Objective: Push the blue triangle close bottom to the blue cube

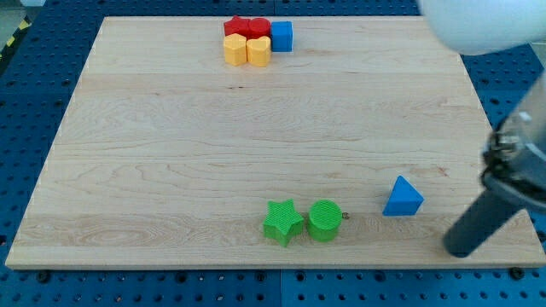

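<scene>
The blue triangle point(402, 198) lies near the view's bottom right of the wooden board point(171, 153). The blue cube point(281, 36) sits at the view's top centre, touching a cluster of red and yellow blocks. My dark rod comes in from the view's right edge; my tip point(461, 248) rests on the board to the right of and below the blue triangle, apart from it. The cube is far from the triangle, up and to the left.
Two red blocks point(246, 26) and two yellow blocks point(246, 50) cluster left of the blue cube. A green star point(283, 222) and a green cylinder point(324, 220) sit side by side left of the blue triangle. The arm's white body point(478, 26) fills the top right corner.
</scene>
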